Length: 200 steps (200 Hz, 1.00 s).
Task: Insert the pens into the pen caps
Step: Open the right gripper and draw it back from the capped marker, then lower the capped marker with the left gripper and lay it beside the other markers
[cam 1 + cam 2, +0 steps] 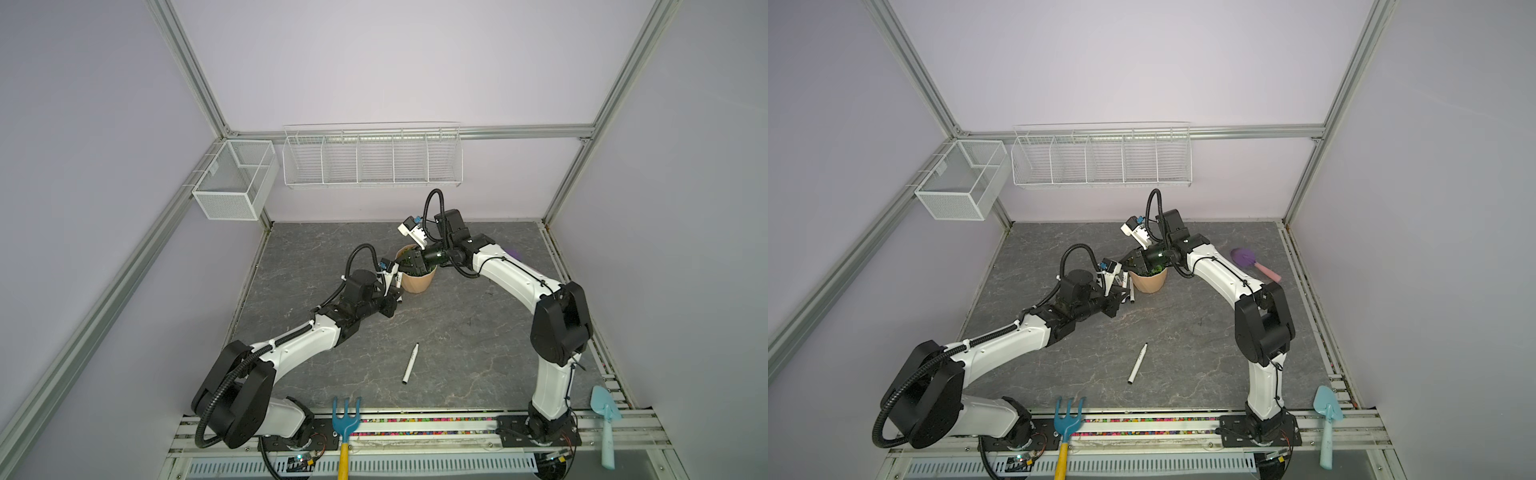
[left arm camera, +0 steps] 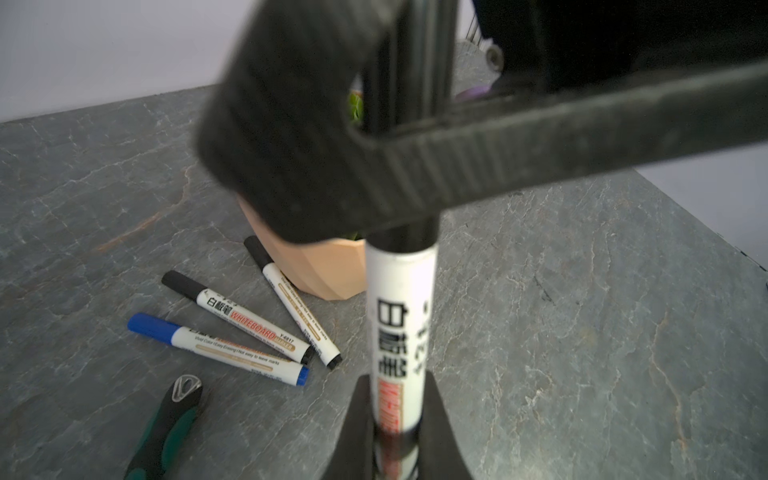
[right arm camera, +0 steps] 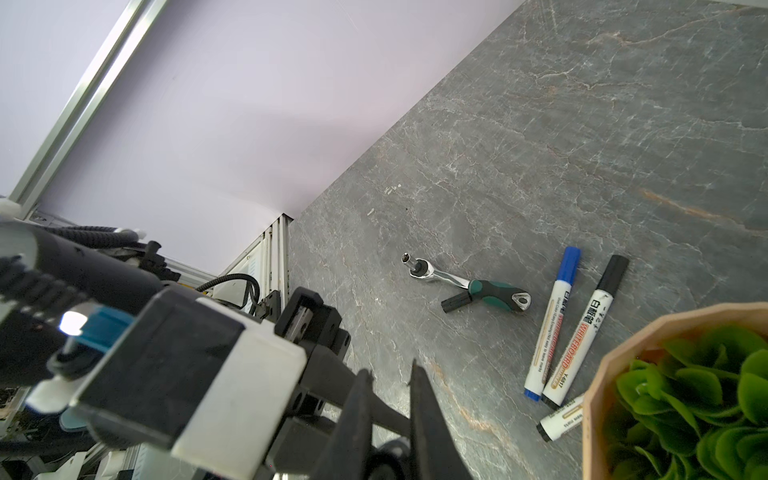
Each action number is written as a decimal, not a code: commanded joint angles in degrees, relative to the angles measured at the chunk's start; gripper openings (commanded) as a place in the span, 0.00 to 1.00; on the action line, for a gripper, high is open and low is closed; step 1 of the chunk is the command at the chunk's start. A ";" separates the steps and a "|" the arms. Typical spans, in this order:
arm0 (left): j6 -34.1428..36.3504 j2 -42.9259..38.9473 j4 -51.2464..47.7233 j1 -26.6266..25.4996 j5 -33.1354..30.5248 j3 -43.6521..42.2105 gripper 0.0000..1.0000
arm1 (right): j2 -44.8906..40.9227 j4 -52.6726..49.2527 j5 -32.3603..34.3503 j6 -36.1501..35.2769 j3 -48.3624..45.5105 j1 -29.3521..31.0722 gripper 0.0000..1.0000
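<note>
We're beside the pot [image 2: 320,270], the held pen [image 2: 401,291] front and centre!
In the left wrist view we spot the wrench [image 2: 166,428] and three capped pens [image 2: 249,324] on the table [image 2: 582,311]. The left end effector [image 2: 397,376] is clamped on the held pen. The right end effector [image 3: 390,368] sits narrow at its black cap [image 2: 403,235], grip blurred. Only the right wrist view shows a loose cap [image 3: 456,301] just beside the wrench. The top views add a lone pen [image 1: 410,362] mid-table.

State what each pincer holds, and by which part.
Left pincer grips a pen by its rear barrel; right pincer pinches the black cap on its tip.
</note>
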 commanded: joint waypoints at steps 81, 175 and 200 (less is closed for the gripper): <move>-3.37 -0.28 49.45 7.11 -4.35 19.00 0.00 | 8.42 -28.65 -5.93 -4.90 -5.71 6.26 0.07; -6.38 6.62 57.09 6.58 -6.58 24.17 0.00 | 6.49 -29.02 -6.84 -5.91 -5.99 5.82 0.07; -7.06 7.18 58.01 7.53 -7.28 25.88 0.00 | 6.19 -29.00 -6.55 -6.15 -6.91 5.59 0.07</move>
